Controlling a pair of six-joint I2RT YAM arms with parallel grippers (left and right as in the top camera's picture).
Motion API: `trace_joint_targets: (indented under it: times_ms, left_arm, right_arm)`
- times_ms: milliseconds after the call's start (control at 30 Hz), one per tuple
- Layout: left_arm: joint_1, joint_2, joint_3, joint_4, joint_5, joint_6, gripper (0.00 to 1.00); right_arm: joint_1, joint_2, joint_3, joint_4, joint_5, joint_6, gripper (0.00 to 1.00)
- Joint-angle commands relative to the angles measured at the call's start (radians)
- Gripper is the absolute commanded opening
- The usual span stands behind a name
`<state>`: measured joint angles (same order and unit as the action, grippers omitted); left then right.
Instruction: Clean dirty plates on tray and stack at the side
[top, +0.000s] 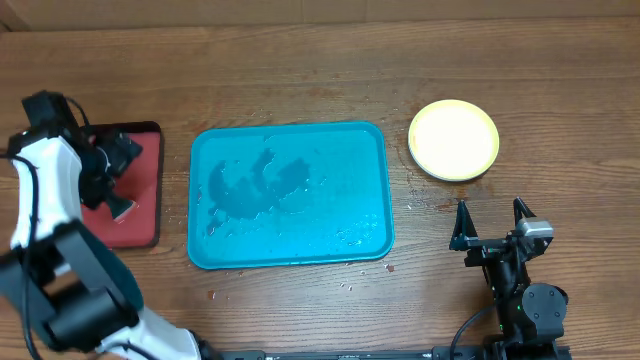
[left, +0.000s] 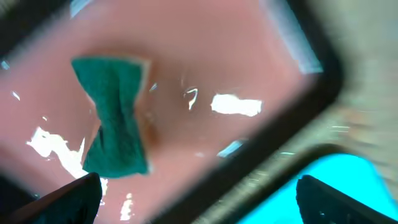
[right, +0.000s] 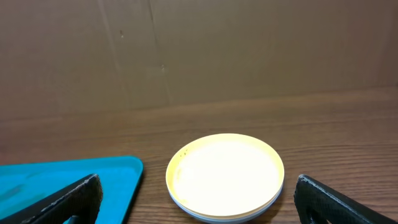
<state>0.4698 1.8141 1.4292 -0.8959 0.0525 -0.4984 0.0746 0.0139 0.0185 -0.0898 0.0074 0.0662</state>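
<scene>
Plates (top: 453, 140) sit stacked just beyond the right end effector (top: 489, 206), seemingly apart.

Left claw (top: 125, 180) and right claw (top: 490, 218), both spread wide, empty.

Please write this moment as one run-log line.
left gripper: open, over sponge on red tray | right gripper: open, holds nothing | plates: stacked beside teal tray | teal tray: no plates, wet marks

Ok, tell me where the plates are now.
Overhead, the plates sit stacked on the table at the right, just off the far right corner of the blue tray and ahead of the open right gripper.
</scene>
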Motion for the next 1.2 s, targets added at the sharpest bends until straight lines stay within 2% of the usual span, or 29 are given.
trace_joint_targets:
  times_ms: [0,167,367,533,767,933,1167]
  left_arm:
    - [-0.042,-0.158,-0.001,0.031,-0.037,0.025,1.00]
    - [-0.110,-0.365,-0.148,0.235,-0.034,0.133,1.00]
    - [-0.228,-0.724,-0.557,0.640,-0.025,0.264,1.00]
    - [-0.307,-1.027,-0.868,0.870,-0.026,0.356,1.00]
    - [-0.313,-1.389,-1.151,0.931,-0.026,0.368,1.00]
    - [-0.313,-1.493,-1.259,0.937,-0.026,0.368,1.00]
    - [-0.333,-1.637,-1.395,1.046,-0.045,0.368,1.00]
  right_arm:
    - [0.003,-0.011,-0.010,0.006,0.010,-0.006,1.00]
    - [0.003,-0.011,-0.010,0.006,0.010,-0.006,1.00]
    - [0.003,-0.011,-0.010,0.006,0.010,-0.006,1.00]
    - [0.003,-0.011,-0.010,0.006,0.010,-0.006,1.00]
    - [0.003,-0.011,-0.010,0.006,0.010,-0.006,1.00]
    - [0.003,-0.011,-0.010,0.006,0.010,-0.006,1.00]
    - [0.003,-0.011,-0.010,0.006,0.010,-0.006,1.00]
